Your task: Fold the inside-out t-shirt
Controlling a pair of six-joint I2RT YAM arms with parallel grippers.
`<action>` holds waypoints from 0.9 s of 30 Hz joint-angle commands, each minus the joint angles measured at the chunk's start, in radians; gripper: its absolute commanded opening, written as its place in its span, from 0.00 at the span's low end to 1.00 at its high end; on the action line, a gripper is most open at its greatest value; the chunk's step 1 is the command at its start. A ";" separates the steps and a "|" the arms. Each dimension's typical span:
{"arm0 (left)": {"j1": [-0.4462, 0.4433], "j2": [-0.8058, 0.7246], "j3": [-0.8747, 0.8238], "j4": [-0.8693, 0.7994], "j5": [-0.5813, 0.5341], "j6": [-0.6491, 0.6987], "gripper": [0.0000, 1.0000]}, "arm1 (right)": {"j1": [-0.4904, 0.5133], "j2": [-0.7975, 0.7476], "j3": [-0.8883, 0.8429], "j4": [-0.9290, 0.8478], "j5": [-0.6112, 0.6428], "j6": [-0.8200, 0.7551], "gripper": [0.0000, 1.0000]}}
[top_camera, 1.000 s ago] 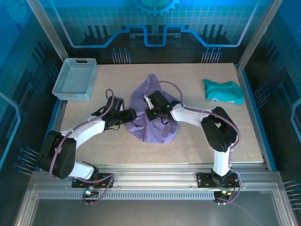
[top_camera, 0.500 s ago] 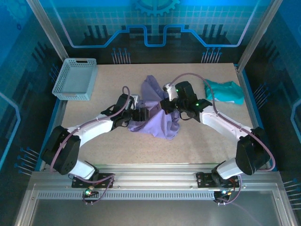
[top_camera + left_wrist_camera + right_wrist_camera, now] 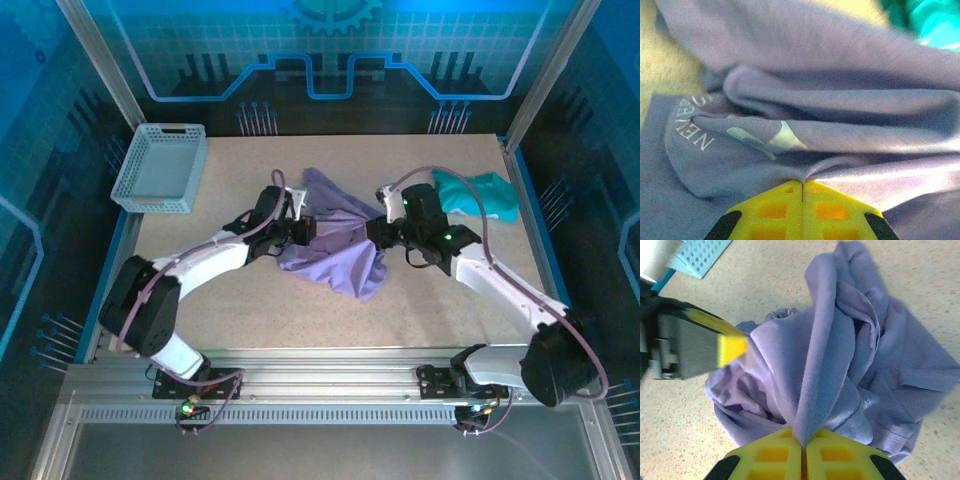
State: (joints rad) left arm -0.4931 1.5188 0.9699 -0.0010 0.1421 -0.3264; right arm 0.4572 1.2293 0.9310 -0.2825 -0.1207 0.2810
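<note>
Across the table (image 3: pixel 250 300) from the pale blue plastic basket (image 3: pixel 160 168), off to the basket's right and a little nearer the arms, lies the inside-out t-shirt (image 3: pixel 335 255), a lavender heap bunched up about the middle of the tabletop. Further right from the basket, past the shirt and well apart from it, sits a crumpled teal garment (image 3: pixel 480 193).

Both arms reach in over the shirt from either side. The left gripper (image 3: pixel 305 228) is at the shirt's edge on the side facing the basket. Its wrist view shows the yellow fingertips pressed tight together (image 3: pixel 802 195) with a fold of the purple cloth (image 3: pixel 830 100) pinched where they meet. White printed lettering (image 3: pixel 692 130) shows on the fabric just beside that fold.

The right gripper (image 3: pixel 372 230) is at the shirt's edge away from the basket. Its fingers are likewise clamped together (image 3: pixel 802 442), nipping a raised ridge of the fabric (image 3: pixel 825 355) that climbs away from them.

Between the two grippers the upper edge of the shirt runs across as a drawn band. The rest sags in loose wrinkles onto the table on the arms' side, and one flap trails off toward the far edge.
</note>
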 commanded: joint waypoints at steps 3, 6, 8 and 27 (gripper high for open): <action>-0.004 -0.210 -0.020 0.049 0.087 -0.090 0.00 | 0.014 -0.114 -0.102 0.003 0.122 -0.002 0.12; -0.003 -0.266 -0.045 0.048 0.084 -0.086 0.00 | 0.014 -0.153 -0.141 0.034 0.124 -0.007 0.12; -0.003 -0.265 -0.055 0.026 0.065 -0.070 0.00 | 0.016 -0.162 -0.154 0.054 0.095 -0.012 0.13; -0.013 -0.273 -0.049 -0.007 0.124 -0.116 0.00 | 0.332 0.109 -0.057 0.121 0.434 -0.105 0.61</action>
State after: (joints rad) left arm -0.4969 1.2678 0.9100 0.0048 0.2409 -0.4213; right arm 0.7811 1.2671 0.8444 -0.2157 0.1722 0.1692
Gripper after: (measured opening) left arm 0.053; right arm 0.608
